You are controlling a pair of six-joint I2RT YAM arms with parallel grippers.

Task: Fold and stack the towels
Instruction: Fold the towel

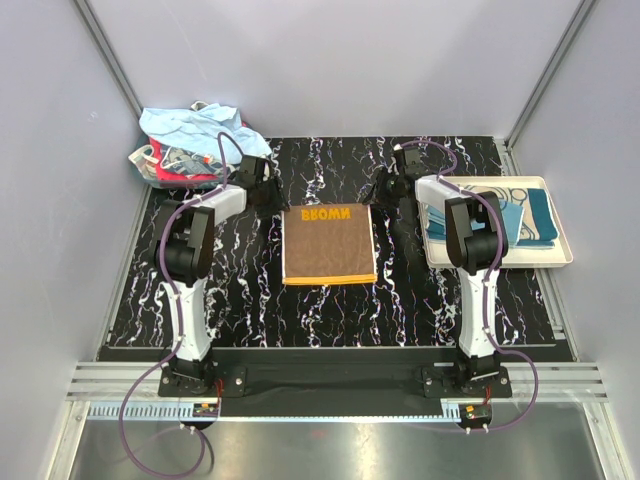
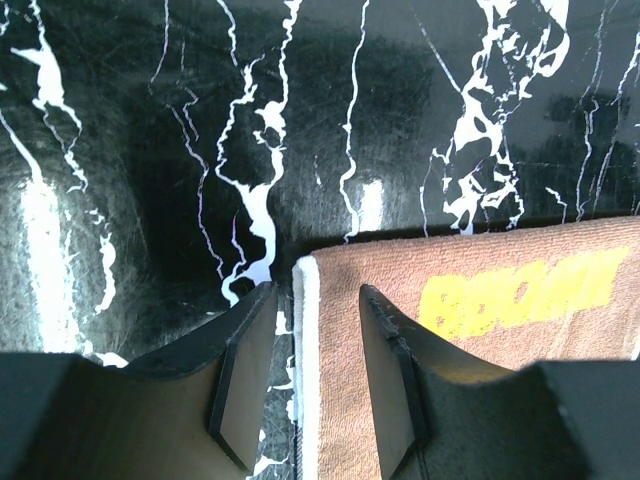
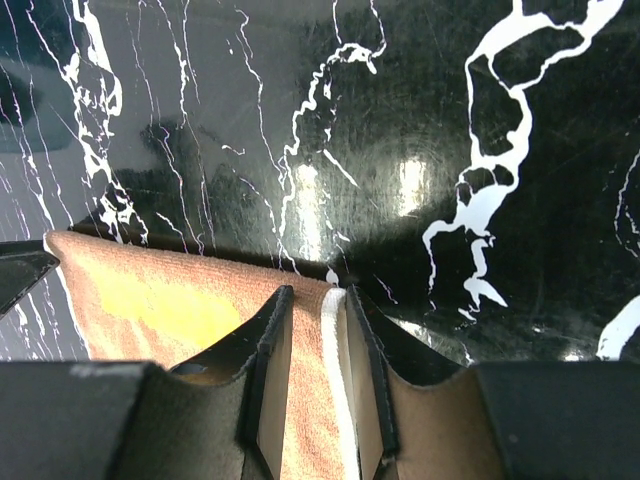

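My left gripper point(image 2: 316, 300) stood open astride the brown towel point(image 1: 328, 245) at its far-left corner. My right gripper point(image 3: 318, 300), narrower, straddled the far-right hem, apparently not pinching. Towel lay flat mid-mat point(image 1: 250, 290), stretching back toward me, its far edge running between both grippers.

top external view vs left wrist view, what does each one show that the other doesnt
Only the top external view shows the pile of loose towels at the far left and the white tray on the right holding folded teal towels. Only the left wrist view shows the left hand up close, open, its fingers straddling the white-trimmed edge of the brown towel. Both show that towel, with its yellow lettering, lying flat on the black marbled table.
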